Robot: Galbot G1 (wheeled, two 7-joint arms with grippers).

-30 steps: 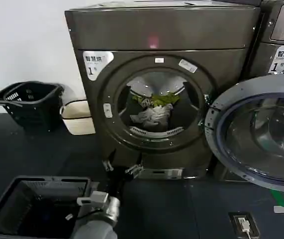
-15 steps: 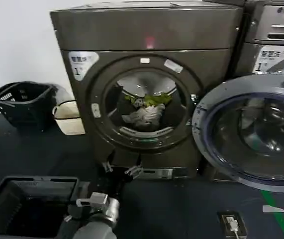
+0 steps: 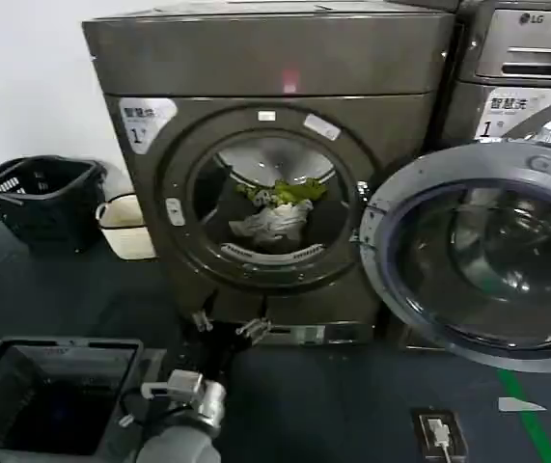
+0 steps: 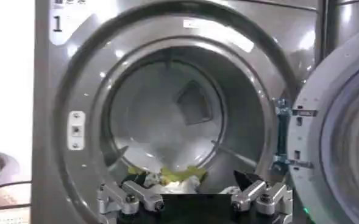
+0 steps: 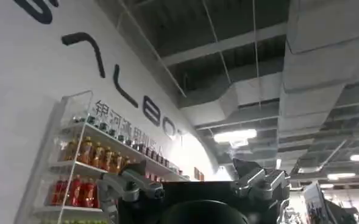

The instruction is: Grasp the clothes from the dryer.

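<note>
Below the dryer (image 3: 275,174) porthole — left hand (image 3: 225,326) spread, clothes (image 3: 273,210) inside.

Wall (image 3: 24,87): plain white, behind and to the left of the machines.
Floor (image 3: 352,405): dark, matte; a green strip (image 3: 531,424) runs across it at lower right, with a small white marker just beside it.
Floor socket (image 3: 437,431): dark plate with a white plug, near the bottom edge.
Black basket (image 3: 34,198): latticed sides, standing against the wall at left.
Cream container (image 3: 125,227): dark-rimmed, just beside the basket.
Dark bin (image 3: 48,391): open-topped, rectangular, in the lower left.
LG machine (image 3: 526,58): grey, at upper right, bearing a white "1" sticker.
Ceiling (image 5: 270,61): exposed ducts and beams, lit panel lamps.
Shelf (image 5: 88,170): clear-sided, rows of bottled drinks, on a white wall with large dark lettering.
</note>
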